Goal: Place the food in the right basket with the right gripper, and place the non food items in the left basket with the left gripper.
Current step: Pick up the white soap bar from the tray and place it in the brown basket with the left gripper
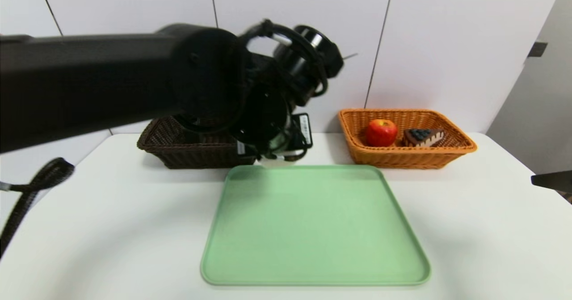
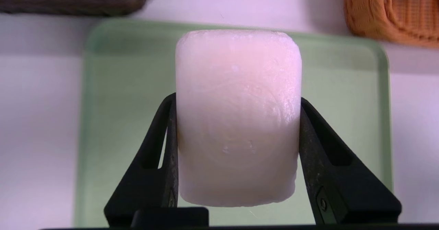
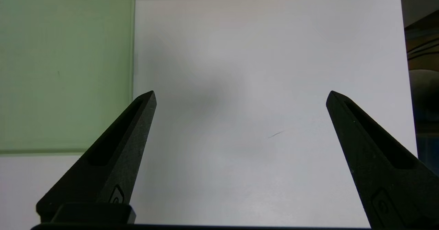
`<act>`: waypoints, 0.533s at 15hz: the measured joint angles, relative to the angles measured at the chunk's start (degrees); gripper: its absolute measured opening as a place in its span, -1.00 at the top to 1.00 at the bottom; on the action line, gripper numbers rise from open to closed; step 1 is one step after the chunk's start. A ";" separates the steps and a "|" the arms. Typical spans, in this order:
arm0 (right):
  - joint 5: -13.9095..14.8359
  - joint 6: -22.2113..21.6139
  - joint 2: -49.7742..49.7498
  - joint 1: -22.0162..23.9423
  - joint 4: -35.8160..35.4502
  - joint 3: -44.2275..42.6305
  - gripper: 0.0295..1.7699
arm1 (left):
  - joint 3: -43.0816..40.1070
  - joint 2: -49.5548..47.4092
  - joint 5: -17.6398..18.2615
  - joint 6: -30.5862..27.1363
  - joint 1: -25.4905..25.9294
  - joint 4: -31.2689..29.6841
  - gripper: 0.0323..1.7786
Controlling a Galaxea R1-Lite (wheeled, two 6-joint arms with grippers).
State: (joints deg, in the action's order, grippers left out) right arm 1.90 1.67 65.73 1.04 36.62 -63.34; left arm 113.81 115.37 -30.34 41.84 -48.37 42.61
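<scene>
My left gripper (image 2: 238, 99) is shut on a pale pinkish-white soap bar (image 2: 238, 117), held in the air over the green tray (image 2: 113, 86). In the head view the raised left arm (image 1: 263, 125) hangs over the tray's far left corner, in front of the dark brown left basket (image 1: 187, 150). That basket's inside is hidden by the arm. The orange right basket (image 1: 402, 157) holds a red apple (image 1: 381, 132) and a slice of chocolate cake (image 1: 423, 137). My right gripper (image 3: 240, 93) is open and holds nothing, above the white table just right of the tray (image 3: 61, 69).
The green tray (image 1: 313, 228) lies bare in the middle of the white table (image 1: 469, 228). Both baskets stand at the back against the wall. A black cable (image 1: 31, 188) hangs at the left edge. The table's right edge (image 3: 404, 86) lies close to my right gripper.
</scene>
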 joint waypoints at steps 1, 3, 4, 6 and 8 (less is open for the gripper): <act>0.02 -0.05 -0.09 0.01 0.00 0.34 -0.93 | 0.00 -1.97 0.46 -2.18 3.15 -0.63 -0.08; 0.07 0.04 -0.22 0.00 -0.05 0.96 -0.93 | 0.00 -5.01 2.40 -4.79 9.35 -1.97 -0.08; 0.21 0.04 -0.24 0.01 0.00 1.16 -0.93 | 0.00 -6.39 4.46 -5.35 12.87 -2.26 -0.08; 0.41 0.04 -0.27 0.01 -0.02 1.50 -0.93 | 0.00 -8.45 10.06 -5.74 19.19 -2.45 -0.08; 0.52 0.04 -0.29 0.01 0.06 1.68 -0.93 | 0.00 -9.69 15.80 -5.88 25.61 -2.56 -0.08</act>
State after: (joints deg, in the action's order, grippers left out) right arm 2.43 1.71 65.44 1.05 36.68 -61.66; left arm 113.81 105.68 -14.54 35.96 -22.76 40.05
